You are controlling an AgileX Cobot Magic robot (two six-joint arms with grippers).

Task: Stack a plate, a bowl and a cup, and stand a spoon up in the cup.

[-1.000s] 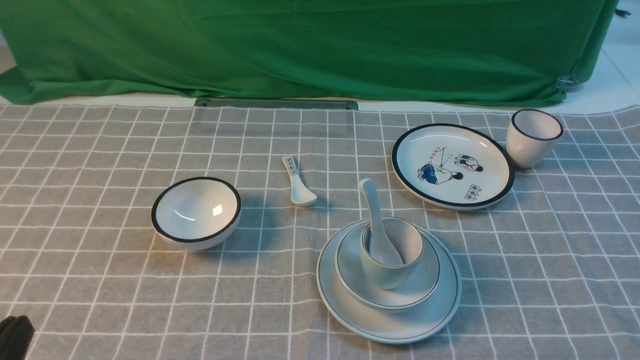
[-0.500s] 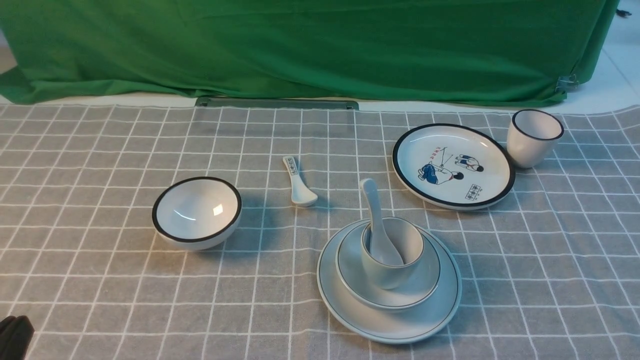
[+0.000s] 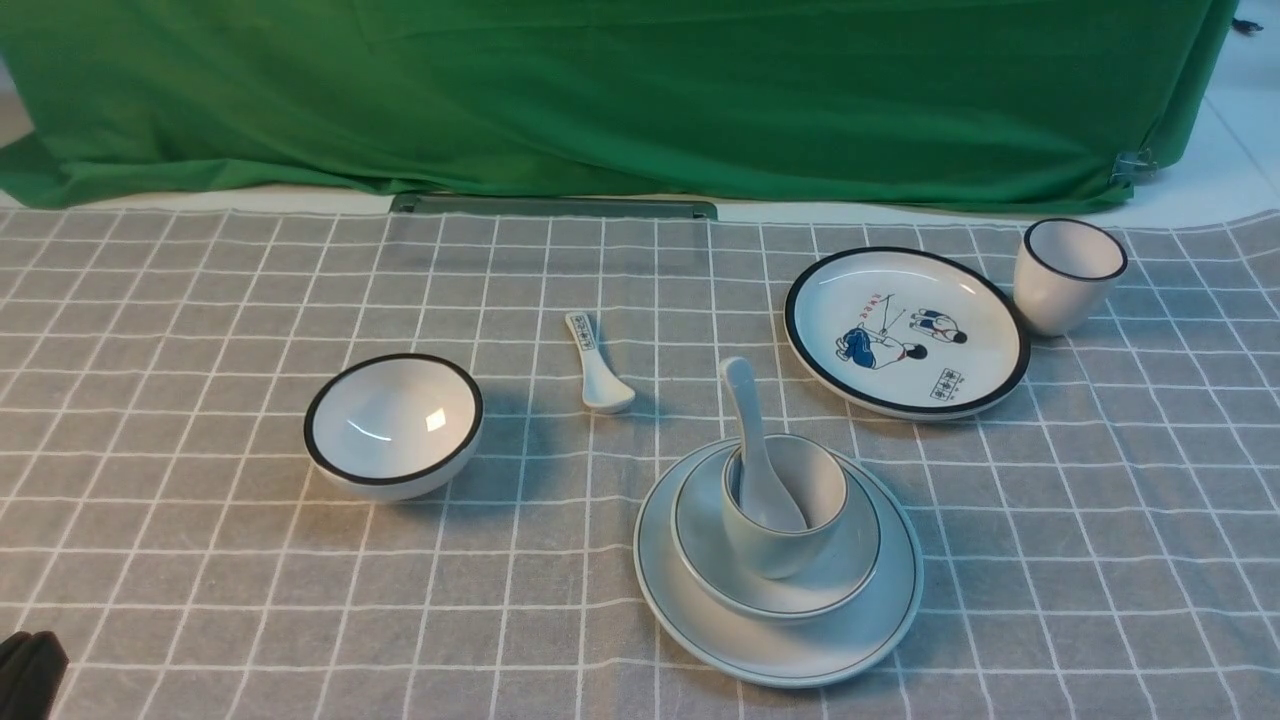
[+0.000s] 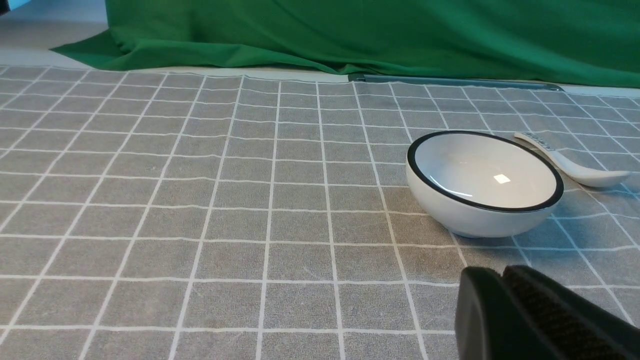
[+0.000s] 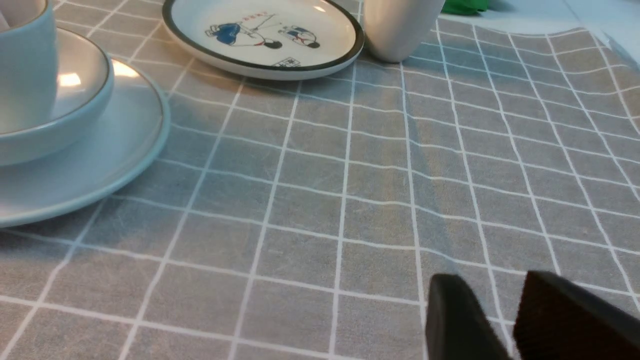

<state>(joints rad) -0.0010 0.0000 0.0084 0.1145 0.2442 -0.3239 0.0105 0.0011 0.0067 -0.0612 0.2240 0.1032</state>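
The pale plate (image 3: 790,655) lies front centre on the checked cloth. The shallow pale bowl (image 3: 845,580) sits on it, and the grey-green cup (image 3: 775,555) stands in the bowl. The long white spoon (image 3: 748,420) stands in the cup, its handle leaning back and left. In the right wrist view the plate (image 5: 110,165), bowl (image 5: 80,110) and cup (image 5: 25,65) lie to the left of my right gripper (image 5: 492,282), which is slightly open, empty and apart from them. My left gripper (image 4: 501,272) is shut, empty and well above the cloth, short of the black-rimmed bowl.
A deeper black-rimmed bowl (image 3: 393,425) stands at the left. A short marked spoon (image 3: 597,365) lies in the middle. A cartoon plate (image 3: 905,330) and a black-rimmed white cup (image 3: 1065,275) stand at the back right. A green cloth (image 3: 600,90) hangs behind.
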